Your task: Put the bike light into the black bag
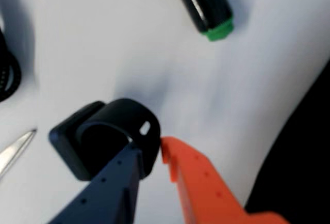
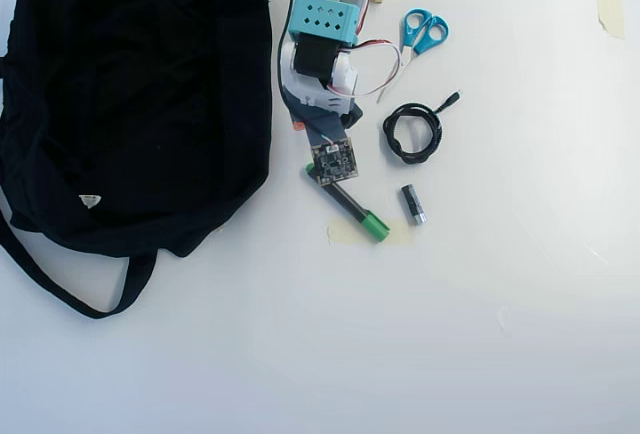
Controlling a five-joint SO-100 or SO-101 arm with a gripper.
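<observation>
A: Where is everything? Please start with the big things.

B: The tabletop (image 2: 480,334) is white. The black bag (image 2: 130,94) lies at the left in the overhead view, and it is by far the biggest thing. The arm (image 2: 322,24) comes down from the top edge, just beside the bag. To its right are the scissors (image 2: 420,34), the coiled cable (image 2: 412,132), the marker with a green cap (image 2: 358,212) and a small cylinder (image 2: 413,204).

A: And the bike light?

B: The overhead view hides it under the arm. In the wrist view the bike light (image 1: 100,139) sits between the two fingers of the tool (image 1: 152,154). The dark finger (image 1: 116,182) goes through the loop of the strap, and the orange finger (image 1: 203,180) stands outside, touching the strap or very near it.

A: So the tool pinches it?

B: It pinches the strap, I think, but I cannot tell how firmly, or whether the light is off the tabletop.

A: How to do this step well?

B: I would press the fingers fully together first, then lift straight up. The strap probably bends, so the block can swing. Move slowly to the bag and let go only above its opening.
</observation>
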